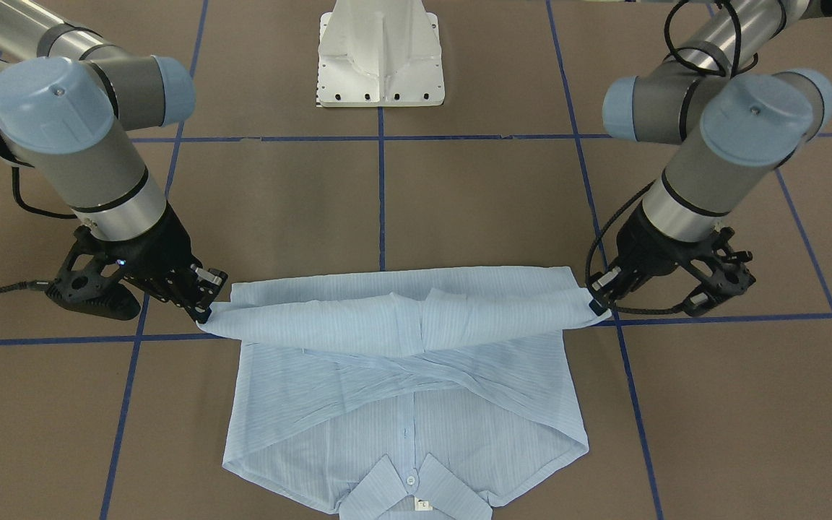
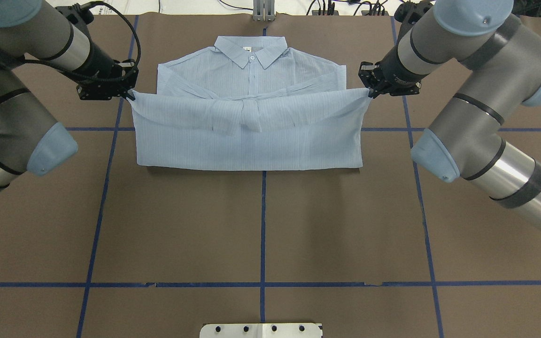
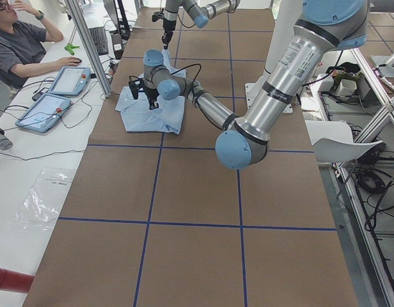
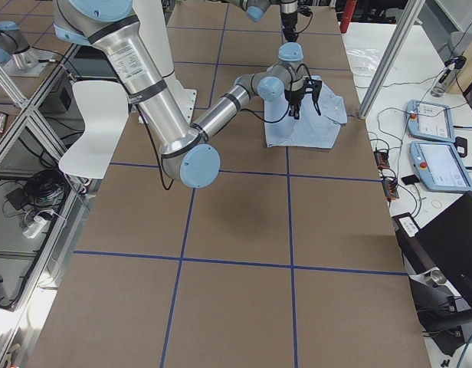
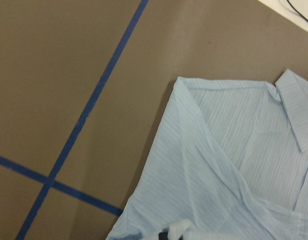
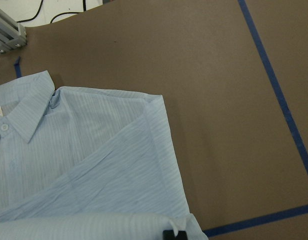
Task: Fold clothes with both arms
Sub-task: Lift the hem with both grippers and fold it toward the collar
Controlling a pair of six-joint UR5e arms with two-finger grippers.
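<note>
The pale-blue striped shirt [image 2: 247, 141] lies front up on the brown table, its collar [image 2: 251, 52] at the far edge and its sleeves folded across the chest. The bottom part is lifted and stretched between both grippers, hanging over the chest. My left gripper [image 2: 129, 96] is shut on the left hem corner, and it shows on the right in the front view [image 1: 593, 303]. My right gripper [image 2: 370, 93] is shut on the right hem corner, and it shows on the left in the front view [image 1: 203, 312]. Both wrist views show the shirt [image 5: 234, 165] [image 6: 94, 165] below.
The white pedestal base [image 1: 380, 54] stands at the robot's side of the table. Blue tape lines [image 2: 263, 225] cross the brown surface. An operator [image 3: 21, 41] sits past the far edge with control tablets [image 3: 53, 96].
</note>
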